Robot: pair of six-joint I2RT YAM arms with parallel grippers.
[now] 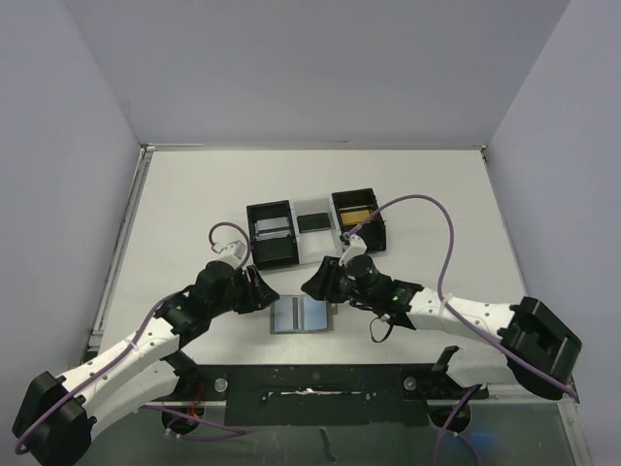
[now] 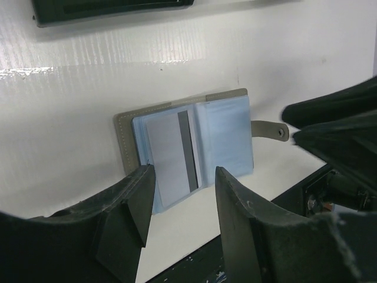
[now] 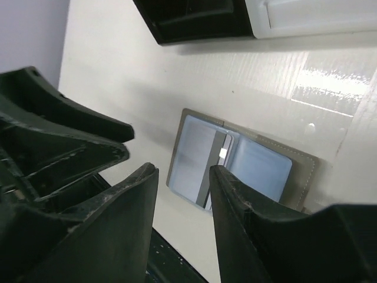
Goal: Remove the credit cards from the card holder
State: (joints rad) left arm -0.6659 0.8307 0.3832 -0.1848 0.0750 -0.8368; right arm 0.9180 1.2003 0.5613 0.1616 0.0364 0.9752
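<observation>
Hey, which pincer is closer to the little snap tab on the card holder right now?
Right. The right pincer has its tips nearer the snap tab, above the middle of the card holder's far edge; the left pincer is farther off, above the far outer corner of the opposite panel.

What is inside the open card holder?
The card holder lies open. A pale card with a dark stripe shows in one half. Cards beneath it, if any, are hidden.
</observation>
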